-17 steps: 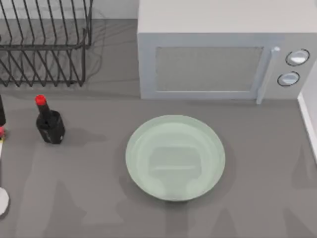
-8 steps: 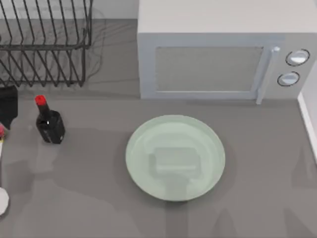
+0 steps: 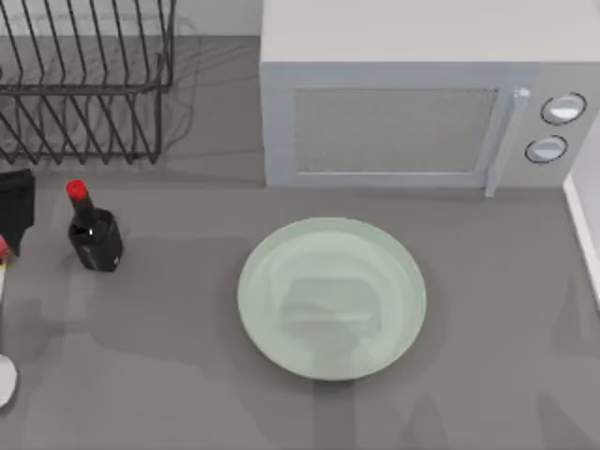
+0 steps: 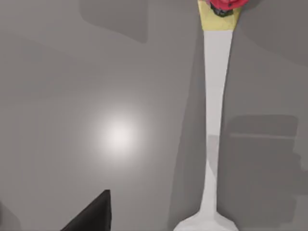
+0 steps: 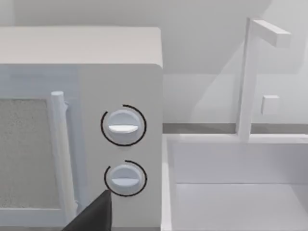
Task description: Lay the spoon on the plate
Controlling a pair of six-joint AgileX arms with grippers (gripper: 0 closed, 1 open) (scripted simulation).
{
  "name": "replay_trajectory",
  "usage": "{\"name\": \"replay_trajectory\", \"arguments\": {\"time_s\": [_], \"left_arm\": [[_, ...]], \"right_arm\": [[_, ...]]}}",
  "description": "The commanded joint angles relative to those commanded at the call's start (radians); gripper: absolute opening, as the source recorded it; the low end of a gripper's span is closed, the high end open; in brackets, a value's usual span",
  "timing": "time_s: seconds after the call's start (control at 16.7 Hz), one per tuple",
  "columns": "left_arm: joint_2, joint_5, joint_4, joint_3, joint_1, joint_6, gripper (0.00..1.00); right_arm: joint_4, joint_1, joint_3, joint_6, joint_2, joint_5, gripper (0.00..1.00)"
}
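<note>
The spoon (image 3: 3,361) lies at the surface's left edge, where the top view's left border cuts it — only a sliver of white bowl and a bit of the handle end show. In the left wrist view its handle (image 4: 215,120) is plain, but the red ornament (image 4: 225,5) and the bowl are both cut by that picture's borders. The left tool (image 3: 15,208) shows as a dark block at the surface's left edge, cropped, its state impossible to tell. A single dark fingertip (image 5: 94,216) of the right tool pokes into the right wrist view — too little to judge. The dish rack (image 3: 84,80) is cut off at the far left corner
</note>
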Motion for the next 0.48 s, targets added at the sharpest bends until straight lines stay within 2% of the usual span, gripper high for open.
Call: {"name": "replay_trajectory", "arguments": {"time_s": [0.18,0.48], "left_arm": [[-0.001,-0.001,0.039,-0.039,0.003,0.001,1.0],[0.05,-0.001,0.251,-0.203,0.014,0.007,1.0]], "right_arm": [[0.0,0.0,0.0,0.0,0.0,0.0,1.0],[0.0,0.0,0.0,0.0,0.0,0.0,1.0]]}}
